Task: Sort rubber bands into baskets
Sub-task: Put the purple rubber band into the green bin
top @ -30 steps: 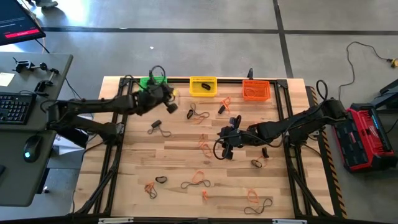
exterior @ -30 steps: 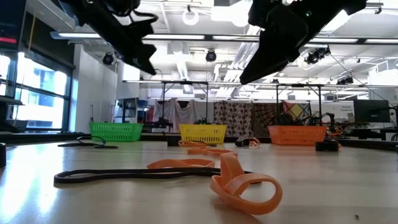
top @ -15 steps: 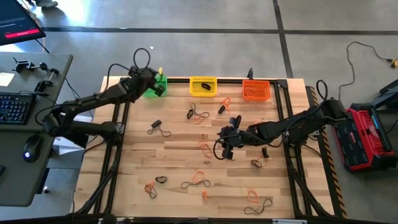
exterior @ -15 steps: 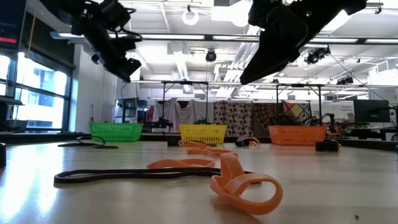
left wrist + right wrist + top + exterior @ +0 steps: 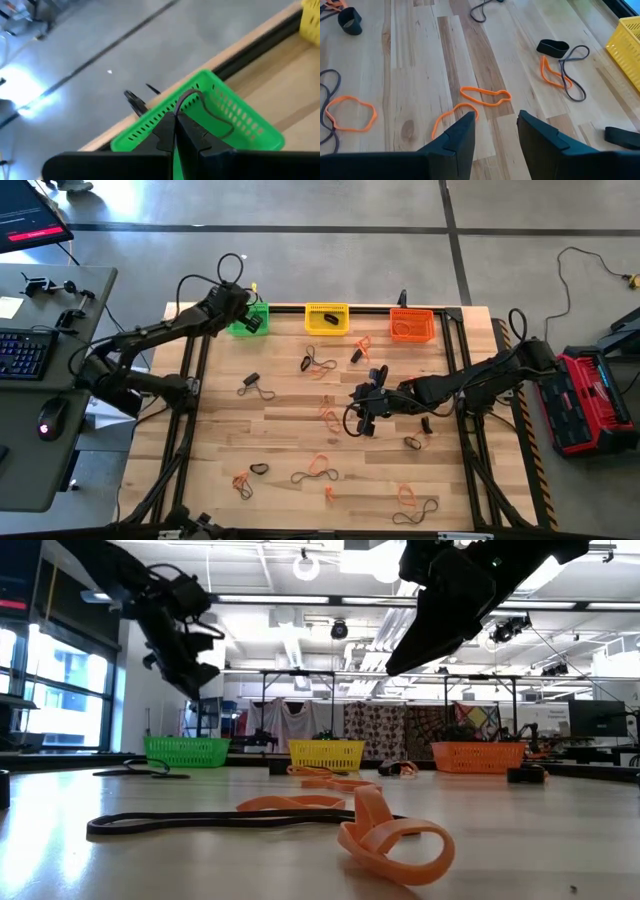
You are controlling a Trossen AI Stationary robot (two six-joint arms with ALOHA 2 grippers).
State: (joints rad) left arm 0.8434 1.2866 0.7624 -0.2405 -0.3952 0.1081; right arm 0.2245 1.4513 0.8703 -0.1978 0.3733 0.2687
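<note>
Left gripper: jaws pressed together on a dark rubber band, whose loop hangs above the green basket at the table's far left corner. Right gripper: jaws parted, empty, poised over mid-table above orange bands. Yellow basket and orange basket stand along the far edge; loose bands scattered across the table.

A keyboard and mouse sit on a side desk.

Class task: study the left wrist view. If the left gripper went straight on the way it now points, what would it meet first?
Most likely the green basket: the left gripper, shut on a dark rubber band, points into it, though depth is unclear.
</note>
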